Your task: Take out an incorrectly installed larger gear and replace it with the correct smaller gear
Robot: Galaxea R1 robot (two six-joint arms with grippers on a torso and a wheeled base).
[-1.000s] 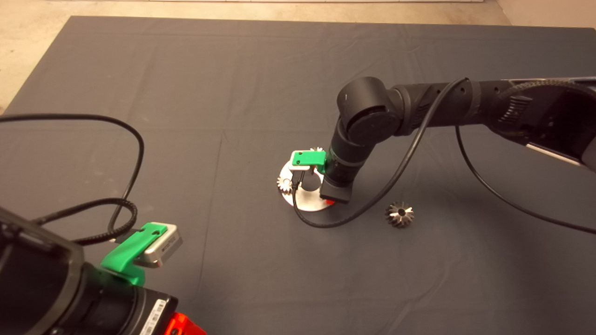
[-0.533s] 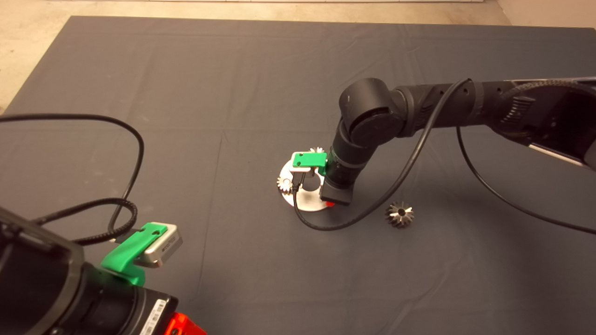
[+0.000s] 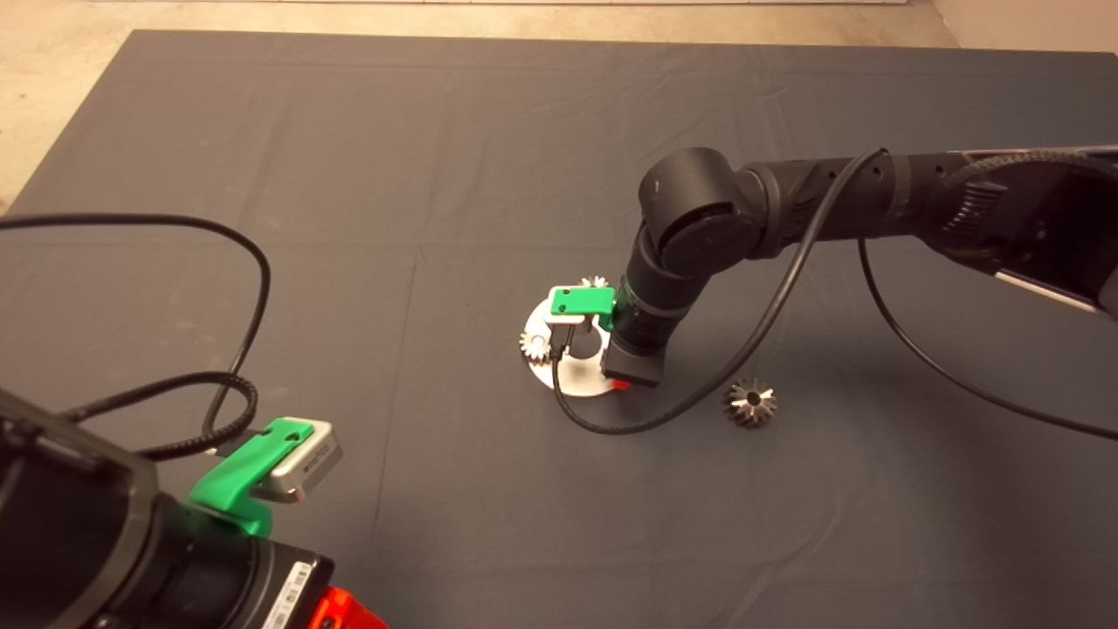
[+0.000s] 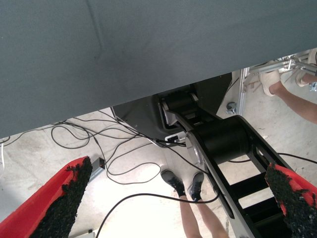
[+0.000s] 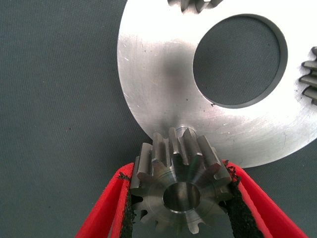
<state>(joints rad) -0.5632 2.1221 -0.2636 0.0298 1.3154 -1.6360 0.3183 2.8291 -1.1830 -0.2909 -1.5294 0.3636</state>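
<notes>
My right gripper is shut on the smaller gear, a silvery gear with fine teeth and a centre hole. I hold it at the near rim of the round silver plate; I cannot tell if it rests on the plate. In the head view the right gripper stands over the plate, hiding the held gear. The larger gear, dark with flaring teeth, lies alone on the mat to the plate's right. My left gripper is open and parked at the lower left.
Two other small gears sit on the plate's rim around its big centre hole. The right arm's black cable hangs in a loop over the mat between plate and larger gear. A person's legs and shoes stand on the floor beyond the mat.
The right arm has shifted very slightly to the right over the plate. Both gears on the plate, the larger gear and the left arm have stayed put.
</notes>
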